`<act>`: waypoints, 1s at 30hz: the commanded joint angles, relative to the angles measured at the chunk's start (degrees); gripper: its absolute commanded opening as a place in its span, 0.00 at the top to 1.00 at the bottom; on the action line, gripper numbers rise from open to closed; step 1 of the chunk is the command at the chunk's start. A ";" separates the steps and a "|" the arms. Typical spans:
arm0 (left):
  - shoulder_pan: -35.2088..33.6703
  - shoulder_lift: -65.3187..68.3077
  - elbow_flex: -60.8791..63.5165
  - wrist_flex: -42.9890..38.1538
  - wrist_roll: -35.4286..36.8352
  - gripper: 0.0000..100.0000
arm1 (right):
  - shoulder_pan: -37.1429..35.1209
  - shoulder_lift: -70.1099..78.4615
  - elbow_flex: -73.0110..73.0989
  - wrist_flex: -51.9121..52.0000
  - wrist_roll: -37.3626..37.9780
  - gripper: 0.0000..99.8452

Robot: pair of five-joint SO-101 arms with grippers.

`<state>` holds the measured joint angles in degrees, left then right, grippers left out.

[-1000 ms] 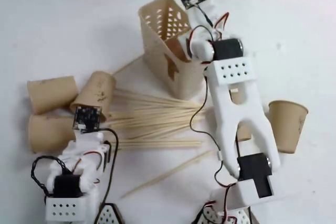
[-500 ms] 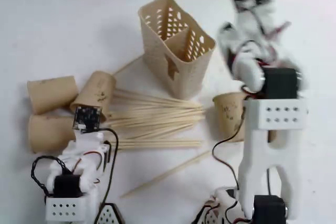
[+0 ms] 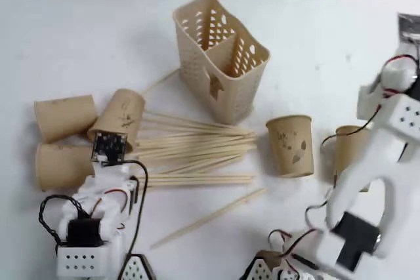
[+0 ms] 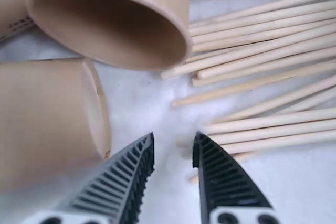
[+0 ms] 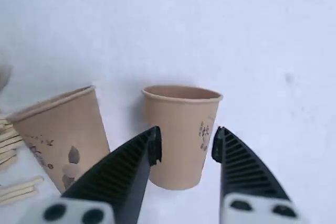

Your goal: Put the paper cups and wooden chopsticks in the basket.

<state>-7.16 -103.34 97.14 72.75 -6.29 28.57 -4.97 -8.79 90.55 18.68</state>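
Paper cups (image 3: 64, 117) and wooden chopsticks (image 3: 197, 145) lay outside the basket (image 3: 197, 77), which stood at upper centre of the high view.

The left gripper (image 4: 173, 141), jaws spread and empty, hovered at lower left between three toppled cups and the fanned chopsticks. The right gripper (image 5: 186, 135), jaws also apart, faced a toppled cup (image 5: 181, 108) at right, with a second toppled cup (image 3: 291, 145) beside it.
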 commanded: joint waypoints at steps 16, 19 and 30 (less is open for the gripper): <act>-0.48 0.13 0.00 0.26 -0.26 0.86 | 4.44 23.08 -13.98 -0.84 -10.29 0.76; -0.48 0.13 0.00 0.26 -0.26 0.86 | 4.62 25.89 -17.58 -0.84 -14.86 0.76; -0.48 0.13 0.00 0.26 -0.26 0.86 | 3.03 35.82 -19.60 7.78 -18.37 0.76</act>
<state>-7.16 -103.34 97.14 72.75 -6.29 32.53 30.64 -26.20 94.77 0.92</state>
